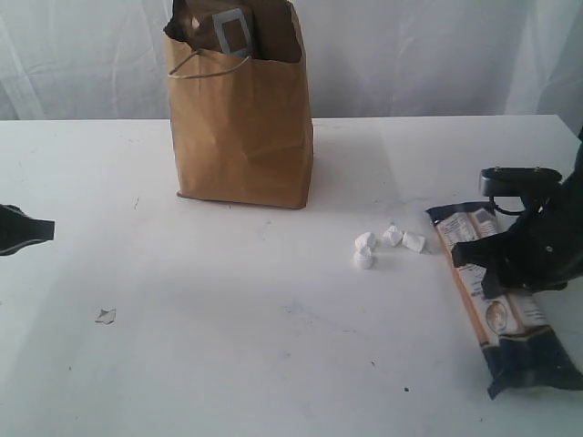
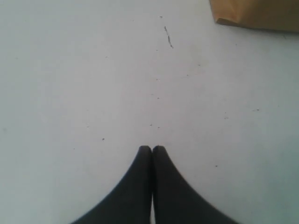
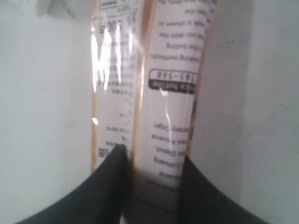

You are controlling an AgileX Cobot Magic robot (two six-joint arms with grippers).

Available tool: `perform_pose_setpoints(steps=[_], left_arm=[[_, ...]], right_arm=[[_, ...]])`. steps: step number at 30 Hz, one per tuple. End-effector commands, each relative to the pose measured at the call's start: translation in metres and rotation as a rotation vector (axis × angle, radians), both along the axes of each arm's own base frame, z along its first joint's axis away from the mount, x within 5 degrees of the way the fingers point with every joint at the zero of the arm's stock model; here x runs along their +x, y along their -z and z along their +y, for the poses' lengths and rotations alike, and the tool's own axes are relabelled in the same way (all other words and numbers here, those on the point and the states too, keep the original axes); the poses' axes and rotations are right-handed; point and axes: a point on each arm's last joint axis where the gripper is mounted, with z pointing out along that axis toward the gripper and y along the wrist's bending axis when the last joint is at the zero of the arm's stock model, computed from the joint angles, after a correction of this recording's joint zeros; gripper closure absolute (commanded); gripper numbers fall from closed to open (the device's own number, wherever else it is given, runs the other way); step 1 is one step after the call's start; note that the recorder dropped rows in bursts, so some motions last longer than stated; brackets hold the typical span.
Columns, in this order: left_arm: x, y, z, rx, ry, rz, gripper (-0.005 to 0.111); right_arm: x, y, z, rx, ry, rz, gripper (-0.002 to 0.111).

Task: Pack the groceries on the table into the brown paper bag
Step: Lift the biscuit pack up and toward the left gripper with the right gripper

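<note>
The black right gripper (image 3: 152,161) was closing on a long dark-blue and cream plastic packet (image 3: 168,93), one finger at each long side. The packet lay flat on the flat white tabletop (image 1: 228,319), well to the right of the tall upright brown kraft paper bag (image 1: 241,127) and nearer the camera. Small white lumps (image 1: 389,244) sat between bag and packet. The black left gripper (image 2: 152,149) hung fully closed and empty, far left of the bag.

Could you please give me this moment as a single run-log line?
left tool: shut, over bare table | right tool: closing on long packet, packet flat on table | brown paper bag: upright
</note>
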Motion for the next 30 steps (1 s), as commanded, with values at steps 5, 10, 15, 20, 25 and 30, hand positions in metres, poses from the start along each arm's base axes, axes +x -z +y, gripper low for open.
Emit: perform_pose_setpoints(steps=[5, 10, 15, 20, 25, 30], left_arm=[[-0.026, -0.010, 0.006, 0.089, -0.080, -0.012, 0.107], [-0.032, -0.012, 0.004, 0.087, -0.068, -0.021, 0.107], [-0.033, -0.015, 0.001, 0.072, -0.050, -0.034, 0.107], [-0.035, -0.022, 0.001, 0.083, -0.044, -0.060, 0.107], [-0.036, -0.025, 0.001, 0.085, -0.045, -0.071, 0.107], [-0.036, -0.025, 0.001, 0.089, -0.042, -0.071, 0.107]], right_arm=[[-0.010, -0.021, -0.025, 0.195, -0.152, 0.053, 0.108], [-0.013, -0.022, -0.038, 0.268, -0.124, 0.068, 0.108], [-0.014, -0.030, -0.047, 0.430, -0.112, 0.018, 0.108], [-0.018, -0.048, -0.076, 0.614, -0.030, -0.017, 0.108], [-0.009, -0.074, -0.095, 0.817, 0.071, -0.230, 0.108], [-0.005, -0.082, -0.095, 0.868, 0.105, -0.284, 0.108]])
